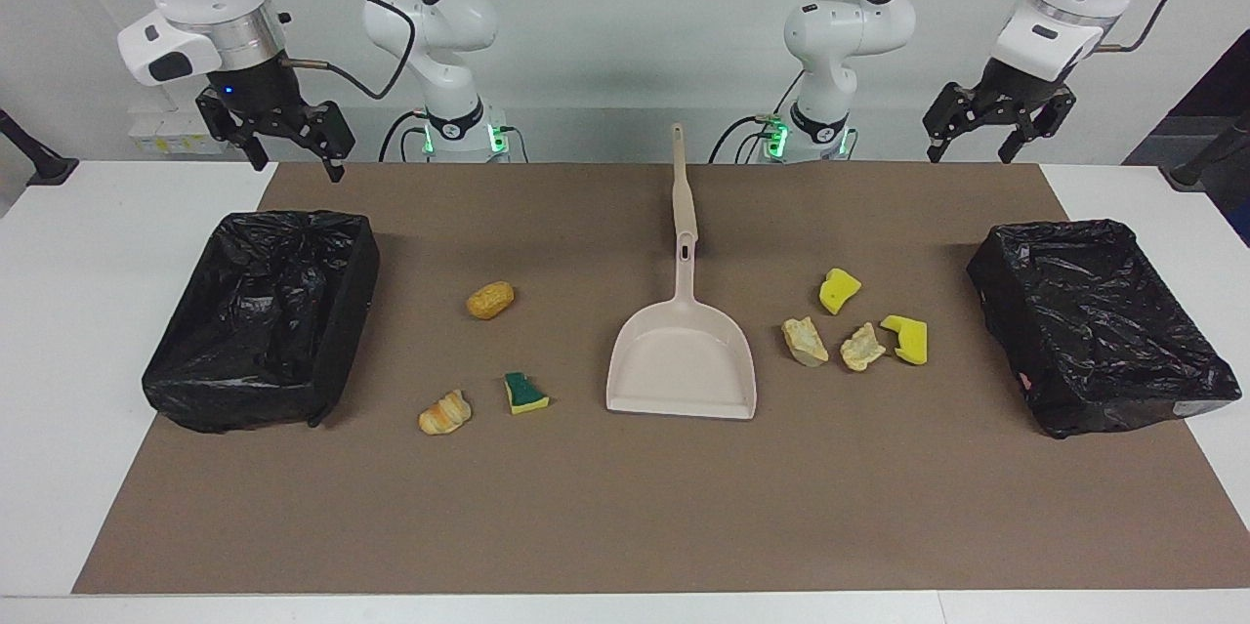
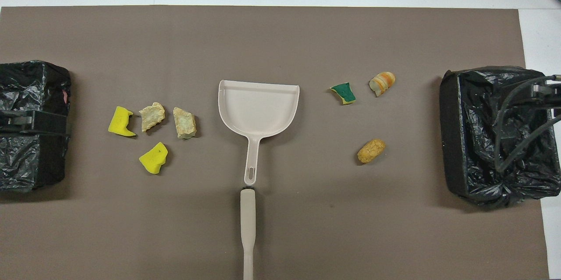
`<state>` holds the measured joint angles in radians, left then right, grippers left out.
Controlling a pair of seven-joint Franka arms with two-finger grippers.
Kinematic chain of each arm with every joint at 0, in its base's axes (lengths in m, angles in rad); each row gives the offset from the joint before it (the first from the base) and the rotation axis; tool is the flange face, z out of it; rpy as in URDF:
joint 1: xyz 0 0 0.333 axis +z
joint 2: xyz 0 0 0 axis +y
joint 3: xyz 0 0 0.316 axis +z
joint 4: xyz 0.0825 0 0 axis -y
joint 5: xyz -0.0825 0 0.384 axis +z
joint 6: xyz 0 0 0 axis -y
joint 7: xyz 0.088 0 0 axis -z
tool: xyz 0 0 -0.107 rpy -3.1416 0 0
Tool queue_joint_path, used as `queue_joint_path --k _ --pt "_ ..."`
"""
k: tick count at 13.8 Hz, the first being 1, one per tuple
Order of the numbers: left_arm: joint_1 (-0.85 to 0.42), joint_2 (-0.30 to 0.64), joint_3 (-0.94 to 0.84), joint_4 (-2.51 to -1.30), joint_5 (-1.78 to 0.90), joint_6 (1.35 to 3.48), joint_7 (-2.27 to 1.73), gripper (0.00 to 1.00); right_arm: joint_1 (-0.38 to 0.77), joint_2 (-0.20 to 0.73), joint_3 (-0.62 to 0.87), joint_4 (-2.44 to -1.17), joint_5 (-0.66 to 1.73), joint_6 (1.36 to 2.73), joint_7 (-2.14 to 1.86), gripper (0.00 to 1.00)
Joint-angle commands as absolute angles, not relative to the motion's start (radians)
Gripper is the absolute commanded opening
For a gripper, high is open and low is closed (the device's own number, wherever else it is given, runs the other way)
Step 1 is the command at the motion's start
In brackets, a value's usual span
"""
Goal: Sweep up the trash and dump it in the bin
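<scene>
- Brown mat (image 1: 625, 507) covers the white worktop (image 1: 88, 331) from bin to bin.
- Left gripper (image 1: 988, 138) hangs in the air over the mat's edge at the left arm's end, jaws spread wide, holding nothing.
- Right gripper (image 1: 293, 144) hangs likewise at the right arm's end, jaws wide apart and empty.
- Beige dustpan (image 1: 684, 360) lies mid-mat, handle toward the robots.
- Black-lined bin (image 1: 1099, 326) stands at the left arm's end; a second bin (image 1: 259, 316) stands at the right arm's end.
- Trash lies on the mat, none in either bin: two yellow sponge chunks (image 1: 840, 290) and two tan lumps (image 1: 805, 341) between dustpan and left-end bin.
- Orange lump (image 1: 489, 300), green-and-yellow sponge (image 1: 524, 393) and striped lump (image 1: 445, 412) lie toward the right-end bin, the last two farthest out.
</scene>
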<state>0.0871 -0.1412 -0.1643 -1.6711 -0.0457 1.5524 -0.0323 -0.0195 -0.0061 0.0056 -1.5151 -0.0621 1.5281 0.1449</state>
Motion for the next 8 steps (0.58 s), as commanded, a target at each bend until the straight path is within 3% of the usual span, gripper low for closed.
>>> queue_joint_path --k 1,8 --pt "0.095 -0.167 -0.163 -1.698 -0.061 1.539 -0.034 1.0 -0.02 0.0 0.012 -1.497 -0.068 1.502 0.167 1.0" --pt "0.086 -0.172 -0.172 -1.704 -0.061 1.532 -0.048 1.0 -0.021 -0.011 0.012 -1.508 -0.054 1.525 0.164 1.0"
